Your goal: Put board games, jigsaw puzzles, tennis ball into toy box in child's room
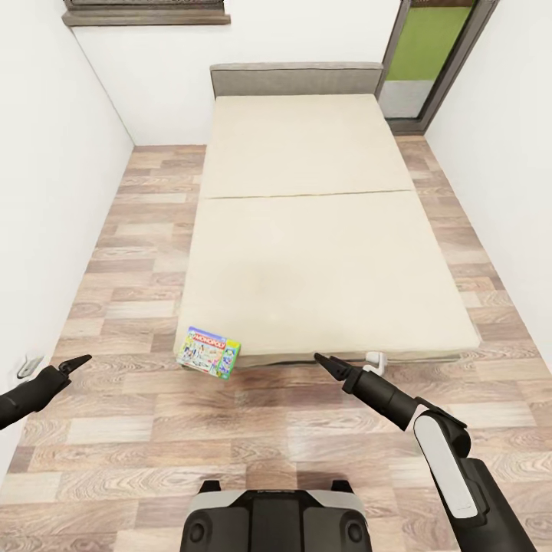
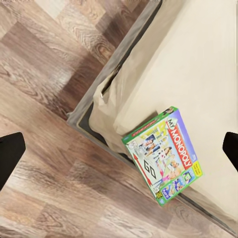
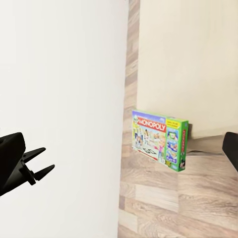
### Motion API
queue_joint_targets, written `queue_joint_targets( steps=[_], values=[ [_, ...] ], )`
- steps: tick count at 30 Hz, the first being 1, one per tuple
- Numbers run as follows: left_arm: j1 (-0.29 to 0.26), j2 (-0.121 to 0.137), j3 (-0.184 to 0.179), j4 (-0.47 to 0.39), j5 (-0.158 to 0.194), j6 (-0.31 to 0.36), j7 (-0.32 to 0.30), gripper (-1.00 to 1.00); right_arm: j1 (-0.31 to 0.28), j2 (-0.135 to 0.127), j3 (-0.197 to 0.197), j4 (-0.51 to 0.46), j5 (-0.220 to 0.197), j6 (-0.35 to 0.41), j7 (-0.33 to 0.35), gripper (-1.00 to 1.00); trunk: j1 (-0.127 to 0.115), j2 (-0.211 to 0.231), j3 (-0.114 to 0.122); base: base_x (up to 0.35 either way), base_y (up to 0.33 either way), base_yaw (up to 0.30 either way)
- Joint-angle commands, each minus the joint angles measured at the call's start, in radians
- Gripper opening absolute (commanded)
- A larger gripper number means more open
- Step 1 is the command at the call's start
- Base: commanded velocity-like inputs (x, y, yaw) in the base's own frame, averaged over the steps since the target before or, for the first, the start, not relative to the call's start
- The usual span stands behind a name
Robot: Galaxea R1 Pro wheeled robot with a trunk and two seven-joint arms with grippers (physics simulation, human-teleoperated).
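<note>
A green-edged Monopoly board game (image 1: 208,353) lies on the near left corner of the bed (image 1: 307,230), jutting over the mattress edge. It is also seen in the left wrist view (image 2: 163,156) and in the right wrist view (image 3: 159,139). My left gripper (image 1: 79,359) hovers over the floor to the left of the box, open and empty, one finger (image 2: 10,153) at each side of its view. My right gripper (image 1: 323,359) hangs just off the bed's foot edge, to the right of the box, open and empty, with a finger (image 3: 232,148) far from its mate.
The beige mattress has a grey headboard (image 1: 295,78) at the far wall. White walls close in on both sides, leaving wood-plank floor strips (image 1: 146,230) beside the bed. A glass door (image 1: 429,54) is at the far right. A small white part of my right arm shows by the bed's foot.
</note>
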Motion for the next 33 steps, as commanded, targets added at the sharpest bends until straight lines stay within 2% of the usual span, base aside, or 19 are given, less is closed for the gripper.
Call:
queue_joint_targets(
  steps=[1, 33],
  values=[
    [-0.001, 0.000, 0.002, 0.000, 0.005, 0.007, 0.000, 1.00, 0.000, 0.000, 0.000, 0.000, -0.007, 0.007, -0.001, 1.00, 0.001, -0.001, 0.001, 0.000, 0.000, 0.000],
    [-0.001, -0.006, 0.002, 0.001, 0.003, 0.007, 0.000, 1.00, 0.000, 0.000, 0.000, 0.000, -0.007, 0.007, -0.002, 1.00, 0.001, -0.001, 0.053, 0.000, 0.000, 0.000]
  ],
)
